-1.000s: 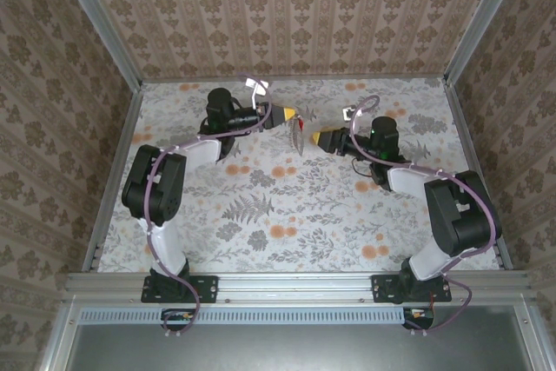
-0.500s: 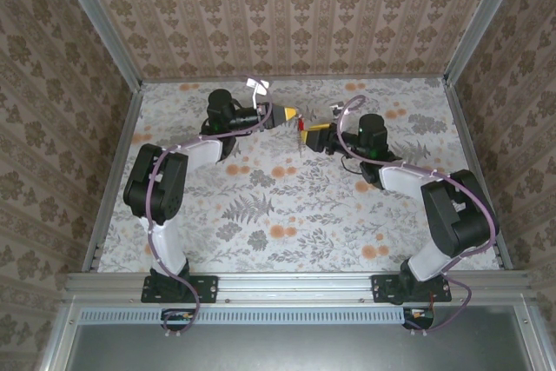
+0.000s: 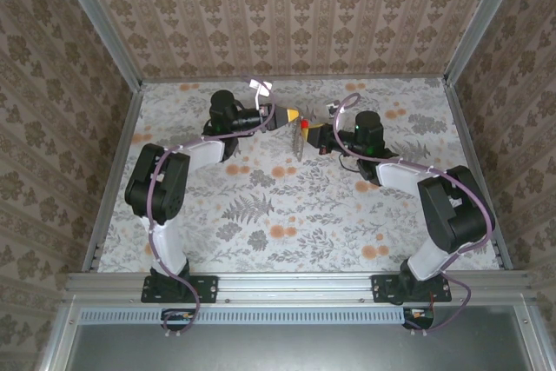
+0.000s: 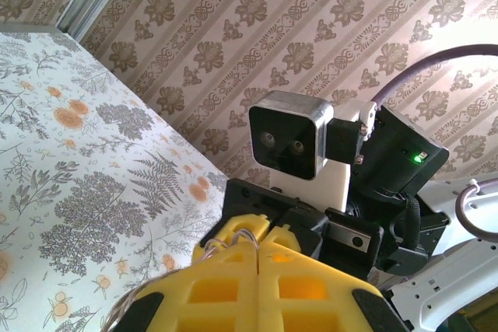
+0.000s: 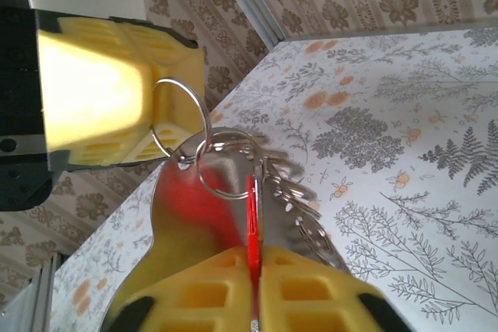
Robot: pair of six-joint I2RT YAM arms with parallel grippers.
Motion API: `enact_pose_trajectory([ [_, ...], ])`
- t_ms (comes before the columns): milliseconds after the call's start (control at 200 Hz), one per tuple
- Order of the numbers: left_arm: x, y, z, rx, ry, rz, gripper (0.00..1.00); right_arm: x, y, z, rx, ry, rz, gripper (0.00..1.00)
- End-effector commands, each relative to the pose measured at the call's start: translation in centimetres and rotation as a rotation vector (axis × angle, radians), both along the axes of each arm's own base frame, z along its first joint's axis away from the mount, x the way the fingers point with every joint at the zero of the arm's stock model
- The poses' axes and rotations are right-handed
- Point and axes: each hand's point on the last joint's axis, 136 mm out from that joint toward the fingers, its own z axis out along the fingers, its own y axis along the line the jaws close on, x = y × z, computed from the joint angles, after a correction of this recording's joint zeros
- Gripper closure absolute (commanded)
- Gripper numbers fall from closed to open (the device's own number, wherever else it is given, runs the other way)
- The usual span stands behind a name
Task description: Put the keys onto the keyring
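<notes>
Over the far middle of the table, my left gripper (image 3: 293, 115) and right gripper (image 3: 309, 132) meet tip to tip. The grey metal keyring (image 3: 300, 143) hangs below them. In the right wrist view, my right gripper (image 5: 255, 258) is shut on the red head of the key (image 5: 250, 207). Beside the key hang the shiny keyring (image 5: 175, 200) and a chain of small rings (image 5: 307, 219). A thin wire ring (image 5: 208, 120) at the keyring's top is pinched by the left fingers (image 5: 109, 99). In the left wrist view, my left gripper (image 4: 257, 242) is shut on that wire.
The right arm's wrist camera (image 4: 292, 141) sits close in front of the left fingers. The flowered table cover (image 3: 287, 206) lies below. Patterned walls and a metal frame (image 3: 117, 162) close in the back and sides.
My right gripper has moved left up to the left gripper and has shut on the red key. The left gripper has kept its hold and shifted only slightly.
</notes>
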Motion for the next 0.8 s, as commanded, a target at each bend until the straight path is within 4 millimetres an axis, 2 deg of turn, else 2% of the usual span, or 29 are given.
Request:
enact_pose_trajectory([
  [0, -0.1, -0.2, 1.0, -0.033, -0.048, -0.010, 1.00, -1.0, 0.7, 1.2, 0.002, -0.035, 0.058, 0.99],
  [235, 0.1, -0.2, 1.3, -0.057, -0.052, -0.008, 1.00, -2.2, 1.3, 1.2, -0.021, -0.038, 0.096, 1.00],
  [795, 0.1, -0.1, 1.3, -0.070, -0.067, 0.003, 1.00, -2.2, 1.6, 1.6, -0.016, -0.039, 0.107, 1.00],
])
